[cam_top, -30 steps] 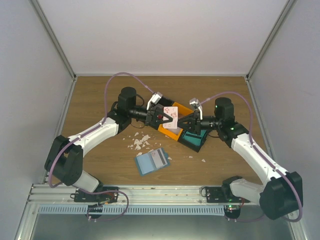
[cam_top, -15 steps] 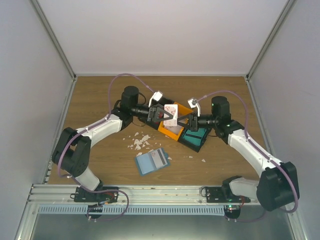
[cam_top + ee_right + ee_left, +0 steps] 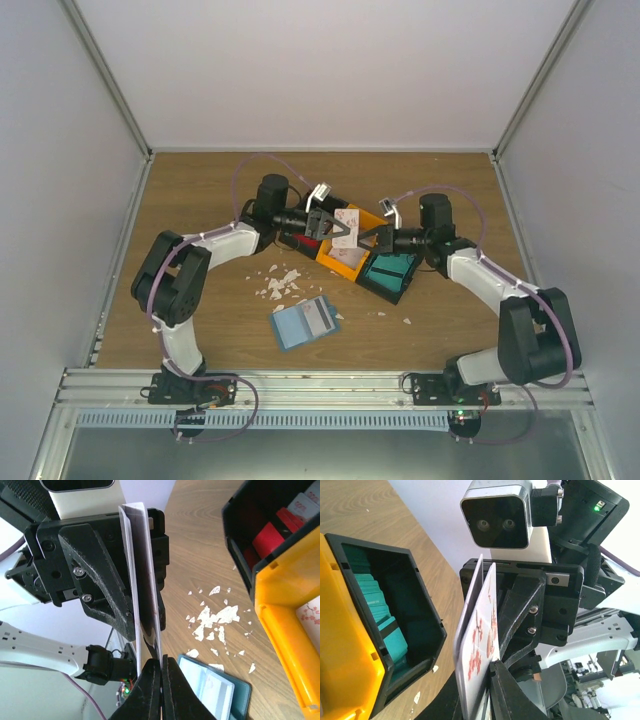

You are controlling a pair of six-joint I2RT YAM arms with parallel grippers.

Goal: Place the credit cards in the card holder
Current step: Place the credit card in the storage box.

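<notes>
Pinching from opposite sides, the left end effector (image 3: 333,230) and the right end effector (image 3: 362,237) both have their fingers closed on the cards (image 3: 347,222), meeting almost tip to tip. The cards lie roughly level in the air above the orange bin (image 3: 345,262). The left wrist view shows two slightly apart, a plain pale one and a white one with red print. In each wrist view that arm's own fingers rise from the bottom edge and narrow to a thin slit on the cards' edge.

A black bin (image 3: 392,272) holding a teal block touches the orange bin on its right. Another black bin (image 3: 232,530) on its left holds red pieces. White scraps (image 3: 281,284) lie on the worktop (image 3: 200,200) just nearer the arm bases than the orange bin. The holder (image 3: 295,327) lies flat and open past the scraps, nearer the bases still and well apart from both end effectors. A pale rectangle shows on its right half; card or pocket, I cannot tell.
</notes>
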